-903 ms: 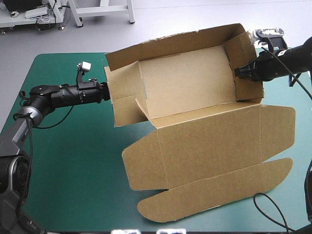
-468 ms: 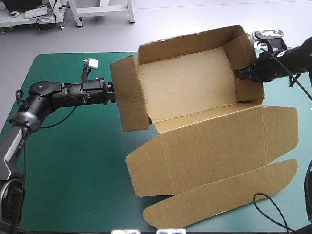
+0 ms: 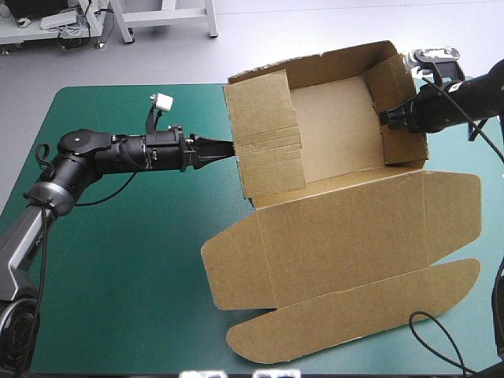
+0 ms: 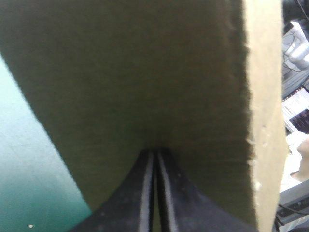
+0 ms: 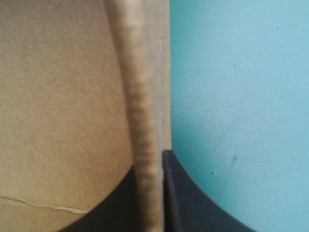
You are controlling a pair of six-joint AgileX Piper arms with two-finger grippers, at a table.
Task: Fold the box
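Observation:
The brown box (image 3: 339,220) lies half formed on the teal-green cover, its back wall raised and its lid flat toward the table's front edge. My left gripper (image 3: 229,147) is shut, empty, and its pointed tip presses the outer face of the left side flap (image 3: 268,134), which stands swung inward over the box floor. In the left wrist view the shut left gripper (image 4: 154,151) touches the brown board (image 4: 145,72) straight ahead. My right gripper (image 3: 387,118) is shut on the right side wall (image 3: 402,102). The right wrist view shows the right gripper (image 5: 148,164) pinching that wall's edge (image 5: 140,96).
The flat lid with its rounded tuck flap (image 3: 354,315) reaches close to the table's front edge. Bare teal-green cover (image 3: 118,260) stretches in front of the left arm. The table's far edge runs just behind the box's back wall.
My left gripper has moved right, pushing the left flap from spread outward to upright and then inward over the box floor. The right gripper keeps its hold without moving.

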